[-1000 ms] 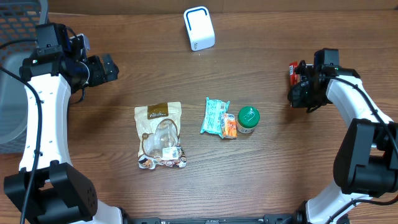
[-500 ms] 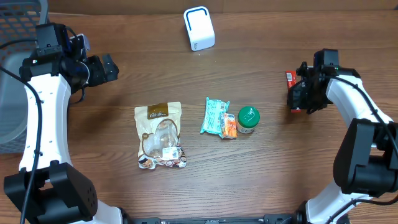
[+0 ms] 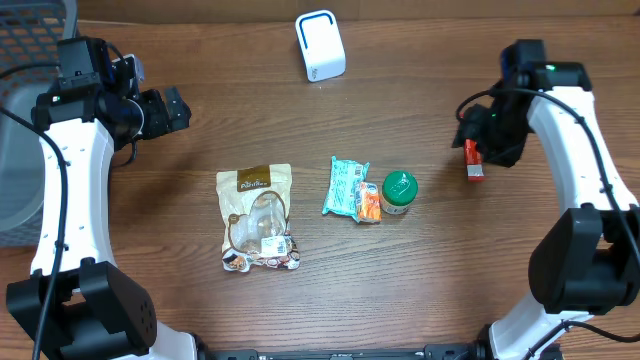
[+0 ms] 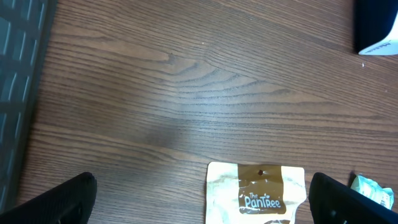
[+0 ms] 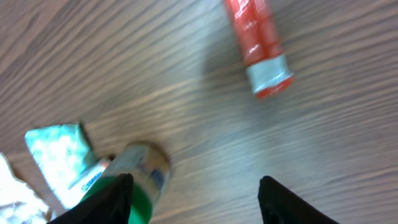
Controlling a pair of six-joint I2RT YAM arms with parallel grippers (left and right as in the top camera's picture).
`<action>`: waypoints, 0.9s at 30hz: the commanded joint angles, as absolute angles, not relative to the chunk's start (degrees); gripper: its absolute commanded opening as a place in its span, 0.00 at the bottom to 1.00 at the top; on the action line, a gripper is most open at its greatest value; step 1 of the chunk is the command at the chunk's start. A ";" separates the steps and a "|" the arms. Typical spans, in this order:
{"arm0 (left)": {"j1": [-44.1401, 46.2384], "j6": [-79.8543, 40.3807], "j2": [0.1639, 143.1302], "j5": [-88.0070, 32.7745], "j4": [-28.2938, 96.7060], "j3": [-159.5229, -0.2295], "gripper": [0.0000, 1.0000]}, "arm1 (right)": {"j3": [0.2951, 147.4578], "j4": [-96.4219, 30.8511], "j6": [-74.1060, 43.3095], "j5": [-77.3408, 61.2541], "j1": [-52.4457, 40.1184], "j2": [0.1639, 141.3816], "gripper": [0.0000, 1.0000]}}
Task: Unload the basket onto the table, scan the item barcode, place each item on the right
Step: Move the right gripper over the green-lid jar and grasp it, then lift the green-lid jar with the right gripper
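Hovering: right hand (image 5: 194,193) spread | red tube (image 5: 257,45) lying free

Glossy red tube (image 5: 256,43), matt wood-grain table (image 4: 186,93)

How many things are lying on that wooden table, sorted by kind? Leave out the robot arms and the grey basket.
Snack packets: 3 (beige pouch, teal packet, small orange packet)
Green-lidded bottle: 1
Red tube: 1
White box-shaped device: 1
Total: 6
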State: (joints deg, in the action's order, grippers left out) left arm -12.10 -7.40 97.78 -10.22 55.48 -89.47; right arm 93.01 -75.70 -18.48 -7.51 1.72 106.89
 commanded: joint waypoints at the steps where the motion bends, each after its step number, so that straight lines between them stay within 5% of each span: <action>1: -11.99 -7.92 97.78 -9.87 55.44 -89.62 1.00 | 93.60 -76.27 -24.10 -9.96 -2.48 106.08 0.73; 5: -11.99 -7.92 97.78 -9.85 55.44 -89.60 1.00 | 93.60 -76.29 -25.96 -7.51 -7.53 106.08 0.87; 17: -11.99 -7.92 97.78 -9.87 55.44 -89.62 1.00 | 90.61 -74.32 -32.01 1.85 -20.67 106.08 0.87; 27: -11.99 -7.92 97.78 -9.87 55.46 -89.62 1.00 | 82.59 -68.58 -33.69 4.25 -22.87 106.15 0.88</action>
